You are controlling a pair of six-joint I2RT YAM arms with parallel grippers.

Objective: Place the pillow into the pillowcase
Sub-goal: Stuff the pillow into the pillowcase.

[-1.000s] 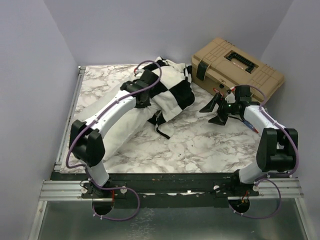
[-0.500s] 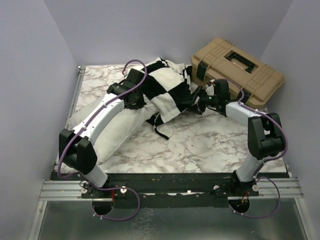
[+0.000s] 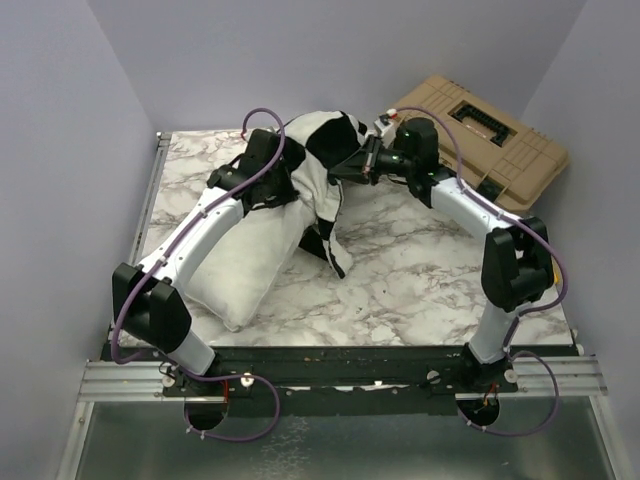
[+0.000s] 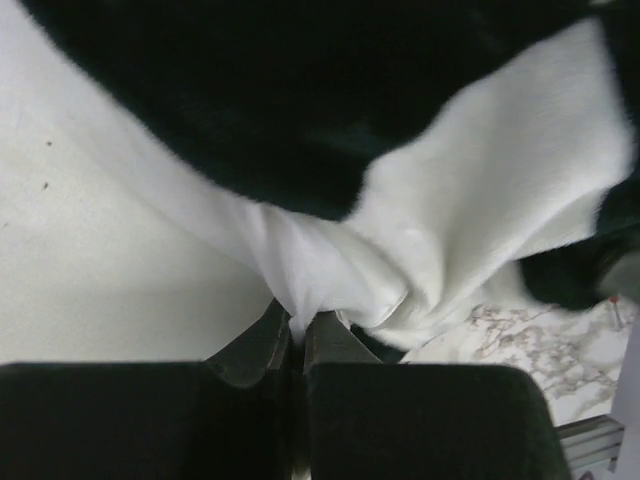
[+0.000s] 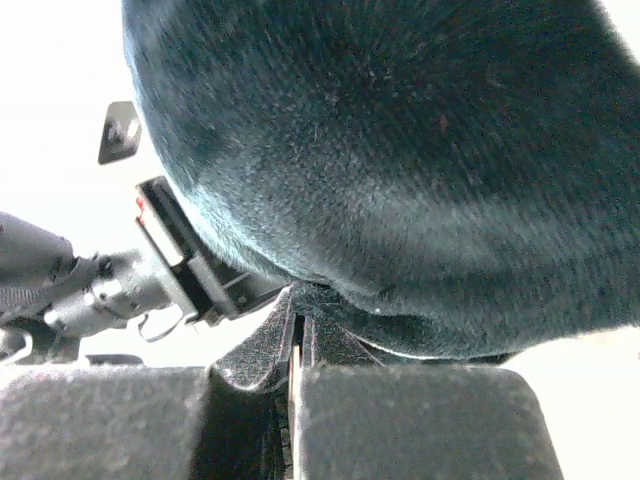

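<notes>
The checked black-and-white pillowcase is bunched and lifted at the back of the table, over the far end of the white pillow. The pillow slants down toward the front left. My left gripper is shut on a white fold of the pillowcase, with the plain pillow beside it. My right gripper is shut on a black edge of the pillowcase from the right. The case's opening is hidden.
A tan toolbox stands at the back right, just behind my right arm. The marble table lies bare in front of the case. Purple walls close in the left, back and right. A loose checked flap hangs to the table.
My right gripper swung left from beside the toolbox to the pillowcase and shut on its edge. Both arms have lifted the case, which has bunched up.
</notes>
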